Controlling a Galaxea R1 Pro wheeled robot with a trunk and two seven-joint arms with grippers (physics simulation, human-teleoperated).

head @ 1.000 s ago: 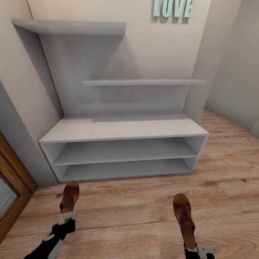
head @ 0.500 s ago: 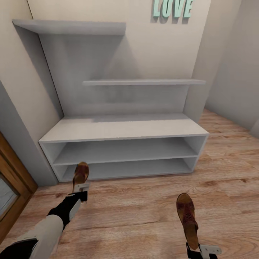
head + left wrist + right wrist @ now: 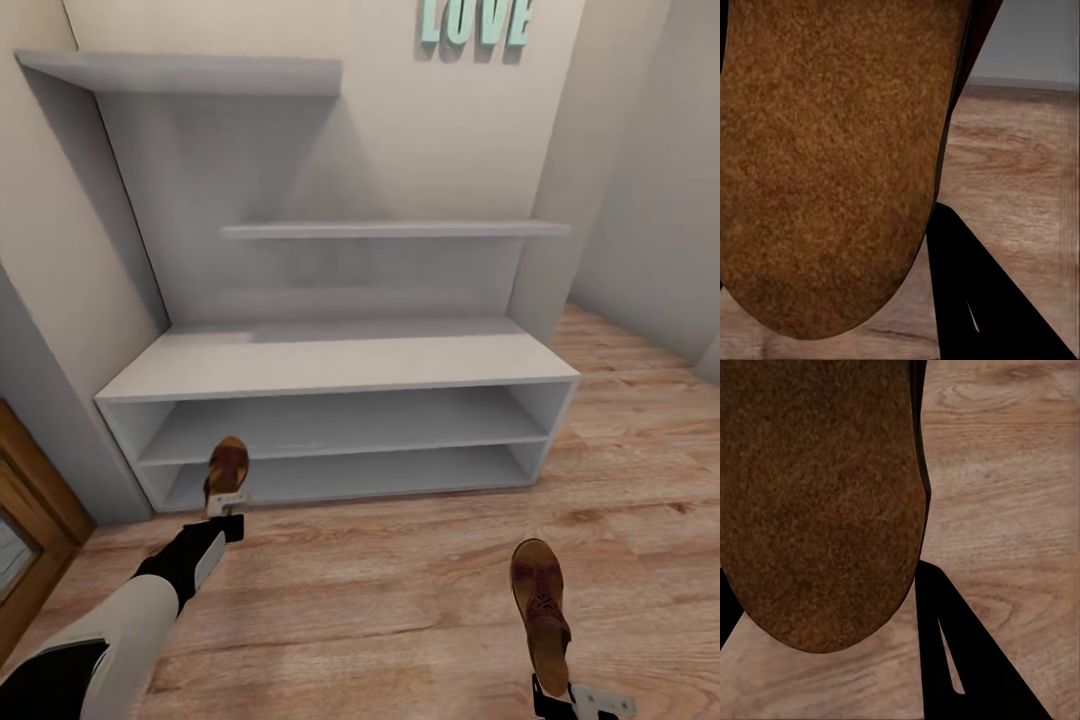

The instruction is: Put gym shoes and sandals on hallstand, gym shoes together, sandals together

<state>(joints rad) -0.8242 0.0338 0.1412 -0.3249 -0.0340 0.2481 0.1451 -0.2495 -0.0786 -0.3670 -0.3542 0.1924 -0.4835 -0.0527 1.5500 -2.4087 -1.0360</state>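
- Low in the left half of the head view, my left end effector (image 3: 226, 503) is clamped on the heel of one sandal (image 3: 227, 466), whose toe points up the frame toward the hallstand (image 3: 340, 362).
- That sandal sits in front of the left end of the rack's lower tier, above the corridor floor (image 3: 400, 580); I cannot tell whether its toe has crossed the rack's front edge.
- From my left wrist view, the tan insole of this sandal (image 3: 832, 157) covers most of the frame, with one dark fingertip (image 3: 982, 300) beside it and wood planks beyond.
- At the lower right of the head view, my right end effector (image 3: 570, 697) grips the heel of the other sandal (image 3: 541, 615), which points up the frame and hangs over the floor, well apart from the rack.
- My right wrist view shows this sandal's brown insole (image 3: 817, 502) close up, a dark fingertip (image 3: 975, 660) next to it, and floor planks behind.
- Farther out, the hallstand stands against the wall: two open tiers low down, a flat top, and two staggered shelves rising toward the upper left of the frame.
- Teal "LOVE" letters (image 3: 478, 22) hang on the wall at the top centre.
- A wooden door frame (image 3: 30, 540) runs along the lower left edge.
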